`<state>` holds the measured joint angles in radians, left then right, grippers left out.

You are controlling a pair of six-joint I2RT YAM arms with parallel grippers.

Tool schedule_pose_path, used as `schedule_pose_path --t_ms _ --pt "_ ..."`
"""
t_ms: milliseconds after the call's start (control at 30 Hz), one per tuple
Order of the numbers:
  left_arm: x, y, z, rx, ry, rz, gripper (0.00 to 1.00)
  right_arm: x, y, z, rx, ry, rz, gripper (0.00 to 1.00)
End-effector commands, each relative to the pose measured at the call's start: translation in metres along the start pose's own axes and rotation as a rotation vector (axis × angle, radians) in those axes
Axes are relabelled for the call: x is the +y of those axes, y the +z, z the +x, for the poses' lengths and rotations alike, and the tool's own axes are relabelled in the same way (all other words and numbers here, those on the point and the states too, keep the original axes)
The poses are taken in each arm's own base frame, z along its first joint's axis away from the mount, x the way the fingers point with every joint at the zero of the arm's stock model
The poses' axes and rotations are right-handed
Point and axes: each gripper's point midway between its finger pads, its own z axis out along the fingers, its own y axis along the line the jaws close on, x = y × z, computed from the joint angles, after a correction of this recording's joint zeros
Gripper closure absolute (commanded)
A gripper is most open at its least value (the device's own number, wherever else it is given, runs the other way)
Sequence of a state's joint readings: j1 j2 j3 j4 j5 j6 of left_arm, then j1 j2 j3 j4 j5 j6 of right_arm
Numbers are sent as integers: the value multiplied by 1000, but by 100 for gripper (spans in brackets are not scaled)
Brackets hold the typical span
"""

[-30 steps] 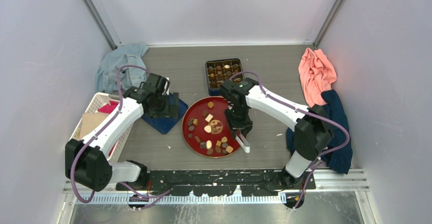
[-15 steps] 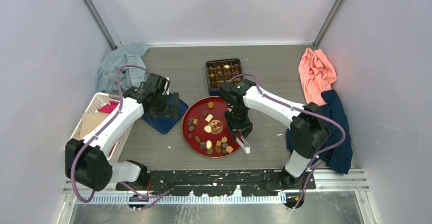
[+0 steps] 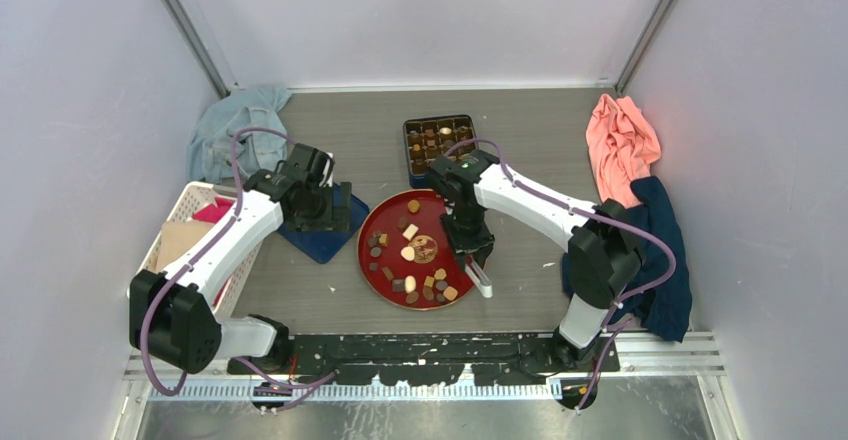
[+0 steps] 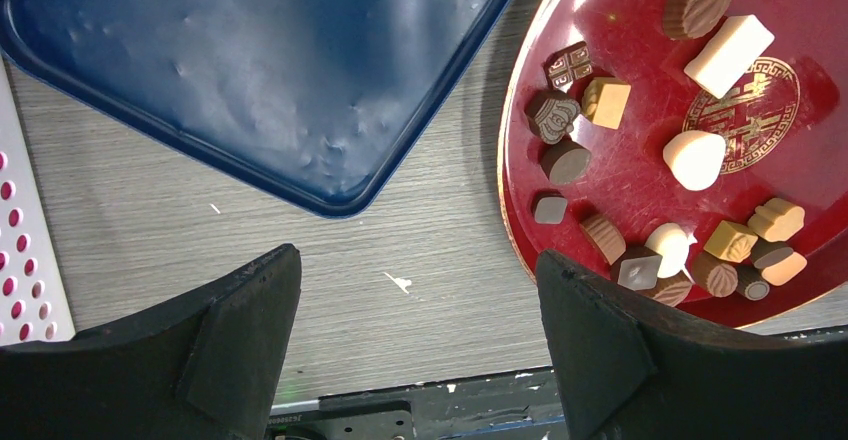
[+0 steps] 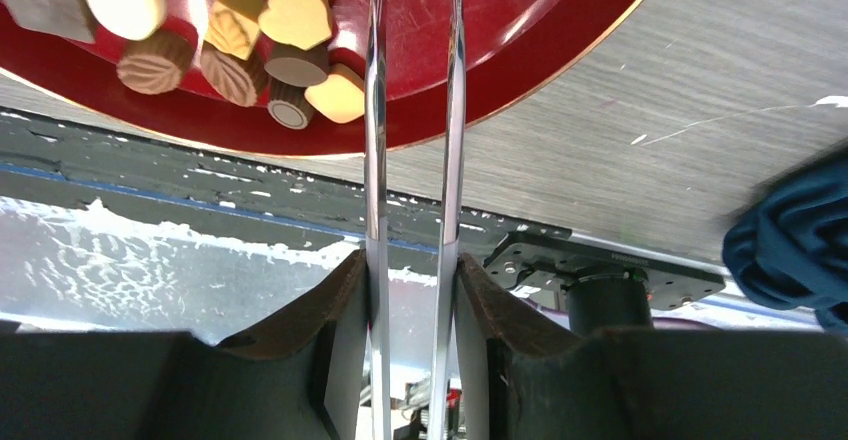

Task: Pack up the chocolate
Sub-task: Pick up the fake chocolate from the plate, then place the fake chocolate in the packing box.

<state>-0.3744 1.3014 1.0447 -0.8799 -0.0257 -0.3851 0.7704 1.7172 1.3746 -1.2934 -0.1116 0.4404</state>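
Right gripper [image 5: 410, 280]: clamped on a pair of thin metal tongs [image 5: 375, 110], one finger pressing each blade, so the blades stand narrow.
Tongs: they reach out over the red plate [image 5: 520, 20], at its near right edge. The tips run out of the wrist view, so I cannot tell whether a piece sits between them.
Chocolate [image 3: 407, 253]: mostly loose on the red plate, with a cluster on its near side just beside the tongs. More pieces already sit in the dark box [image 3: 440, 118] just beyond the plate.
Left gripper [image 4: 415, 290]: jaws wide with nothing between them, hovering above the table [image 3: 530, 150] to the left of the plate, by the blue lid [image 4: 250, 60].
Step in hand: starting to carry the next piece toward the dark box, as I read it.
Next move: it calls for carrying the piece on beyond the plate to a free cell in the box.
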Motion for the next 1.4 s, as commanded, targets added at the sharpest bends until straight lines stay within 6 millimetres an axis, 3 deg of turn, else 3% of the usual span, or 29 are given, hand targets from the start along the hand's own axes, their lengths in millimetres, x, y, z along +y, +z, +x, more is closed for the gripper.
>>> schedule_pose_path --t_ms 0,200,333,733,933,1367 --pt "-4 -7 -21 -69 3 15 12 -6 -37 -22 -110 -26 23 86" --pt "-6 -7 -23 -75 -5 20 12 -25 -64 -58 -196 19 19 86" --pt "-7 -8 -26 -82 -8 22 12 -33 -77 -94 -262 56 8 86" --pt "-6 -12 -32 -79 8 3 12 -25 -83 -184 -410 151 -67 86" --pt "-6 -12 -38 -81 20 -1 12 -23 -84 -206 -444 162 -75 86" --pt "-22 -18 -60 -179 -7 80 11 -26 -74 -223 -425 180 -112 85"
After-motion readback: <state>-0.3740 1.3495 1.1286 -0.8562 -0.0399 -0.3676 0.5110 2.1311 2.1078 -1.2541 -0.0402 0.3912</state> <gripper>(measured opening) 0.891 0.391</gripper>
